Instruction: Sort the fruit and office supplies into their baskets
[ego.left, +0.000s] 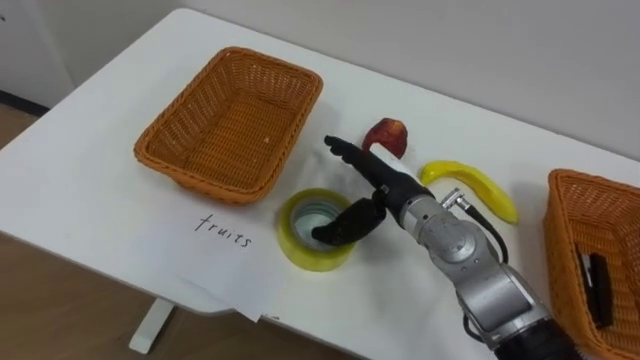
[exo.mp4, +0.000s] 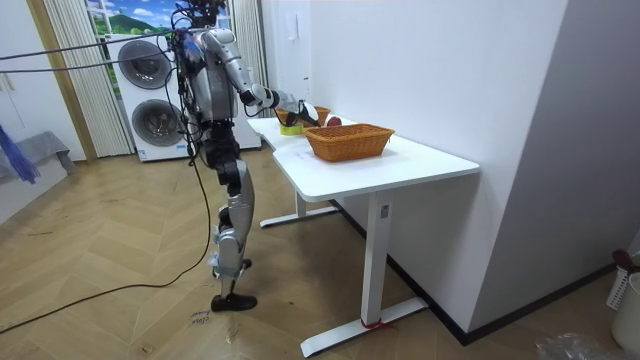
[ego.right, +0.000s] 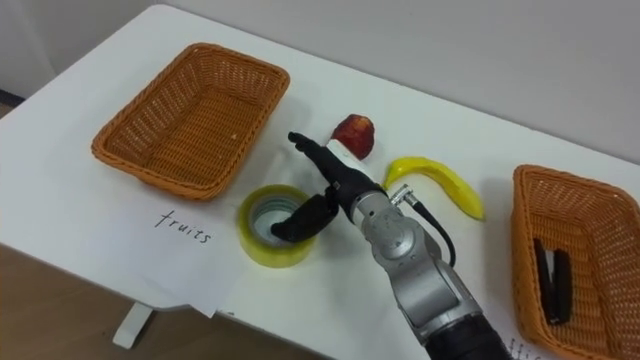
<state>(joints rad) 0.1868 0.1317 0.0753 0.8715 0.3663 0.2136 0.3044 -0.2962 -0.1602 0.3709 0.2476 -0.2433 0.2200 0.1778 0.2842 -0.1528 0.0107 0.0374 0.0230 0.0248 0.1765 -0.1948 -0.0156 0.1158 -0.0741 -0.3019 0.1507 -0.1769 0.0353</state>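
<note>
Yellow tape roll (ego.left: 308, 260) lies flat at the lower middle of the frame, its hole facing straight up, so it has no long axis to speak of. It sits on a white sheet of paper (ego.left: 230, 265) marked "fruits", whose corner hangs over the near edge of the white table (ego.left: 90, 200), and that edge runs just below the roll.

The right hand (ego.left: 388, 192) comes in from the lower right and is spread wide. Its straight fingers (ego.left: 350, 157) point to the upper left and pass beyond the roll with bare table showing between. The bent part of the hand dips over the roll's right rim into the hole, and nothing is clamped.

An empty wicker basket (ego.left: 170, 150) stands at the upper left, just beyond the paper. The red apple (ego.left: 388, 133) lies to the right of the fingertips. The banana (ego.left: 475, 186) lies to its right, with its long axis running from centre toward the lower right. A second wicker basket (ego.left: 565, 240) at the right edge holds dark office items (ego.left: 599, 285). Open tabletop lies left of the empty basket and along the far side.

In the room view the robot stands upright at the table's long side.
</note>
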